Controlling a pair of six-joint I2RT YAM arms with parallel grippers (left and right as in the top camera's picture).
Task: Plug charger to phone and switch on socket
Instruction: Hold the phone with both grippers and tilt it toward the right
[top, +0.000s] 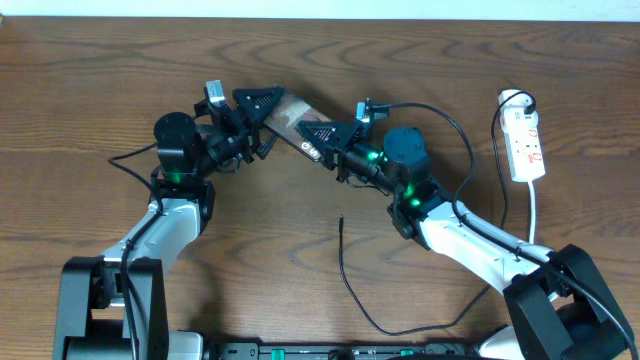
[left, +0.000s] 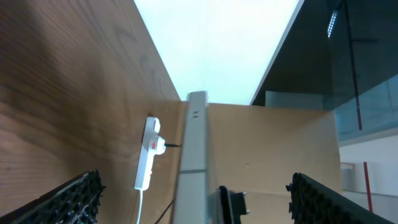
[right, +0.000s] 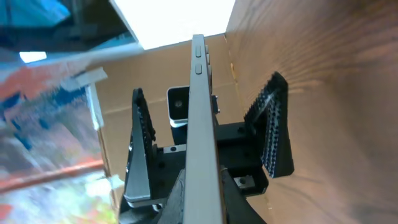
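My right gripper pinches the flat dark-brown phone; left gripper gapes around it, and closing off-centre could twist it free.

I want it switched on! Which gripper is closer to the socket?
Right. The right gripper grips the phone at the end nearer the socket; the left gripper straddles the far end.

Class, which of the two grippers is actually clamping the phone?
The right gripper, shut on the phone; the left gripper has jaws wide open around it.
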